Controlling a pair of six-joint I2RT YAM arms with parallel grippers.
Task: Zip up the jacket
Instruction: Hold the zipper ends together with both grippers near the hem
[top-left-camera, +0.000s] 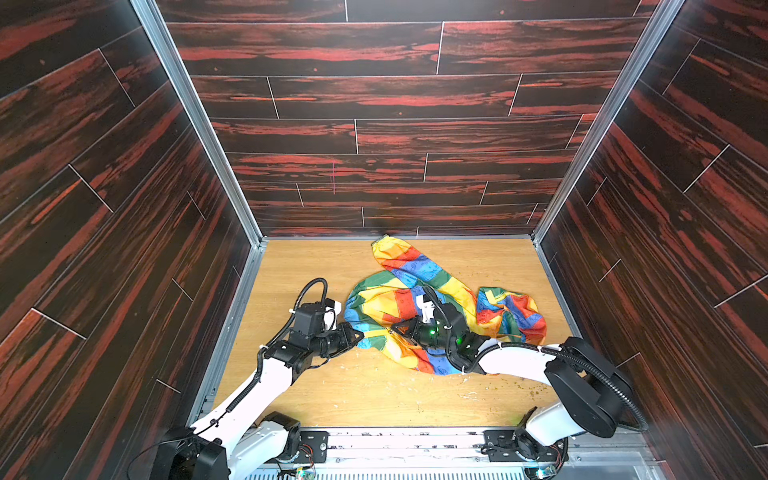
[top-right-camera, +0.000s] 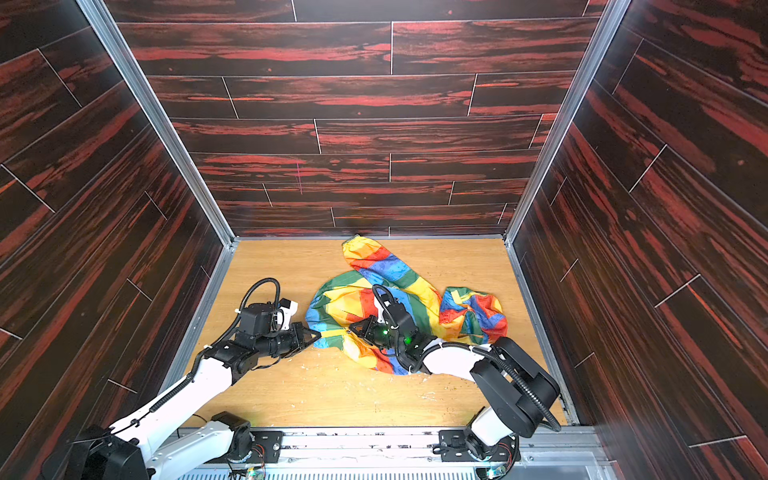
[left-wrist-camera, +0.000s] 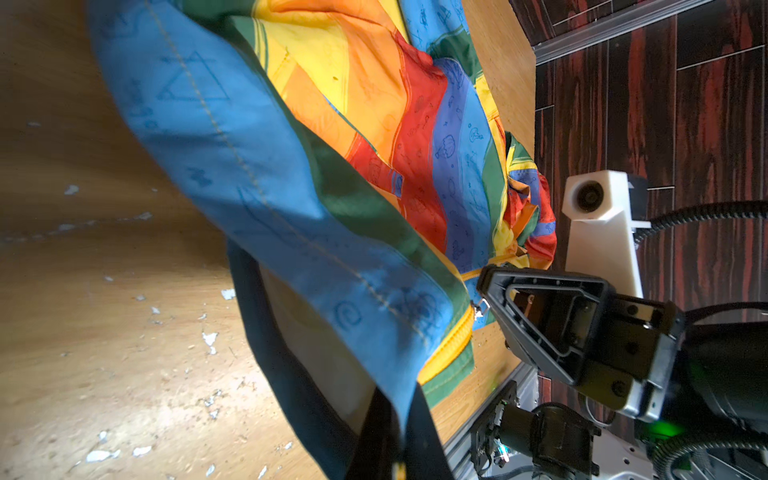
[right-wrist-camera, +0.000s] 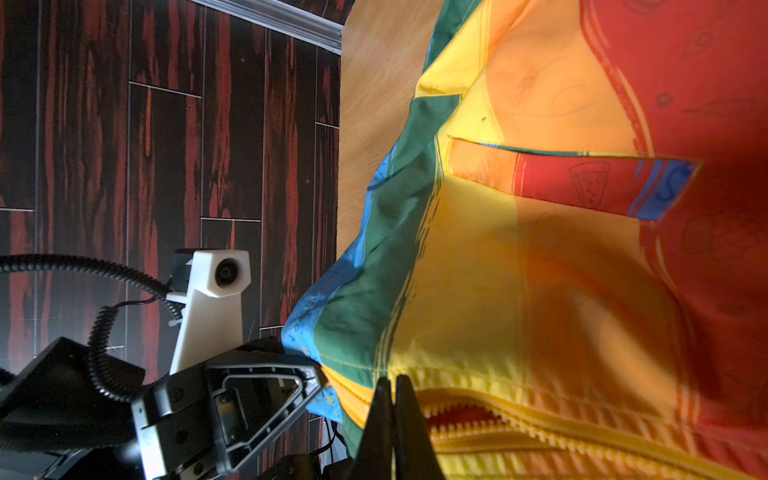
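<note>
- Jacket (top-left-camera: 419, 307) lies crumpled on the wooden table (top-left-camera: 332, 395), with most of it spread behind the two grippers.
- Left gripper (top-left-camera: 360, 335) is clamped on the blue hem corner, just beside the bottom end of the yellow zipper (left-wrist-camera: 451, 351).
- Right gripper (top-left-camera: 394, 329), close to the left one, has its jaws pressed together and seems to pinch the zipper edge; the contact itself is hard to see.

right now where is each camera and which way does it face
Top views: high above the base, facing down and toward the back wall; both arms, left claw, right claw, jacket.
Left wrist: on the left arm, along its shut claw to the blue hem.
Right wrist: on the right arm, along its shut claw to the yellow zipper.
Shared: each wrist view shows the opposite claw and camera.
</note>
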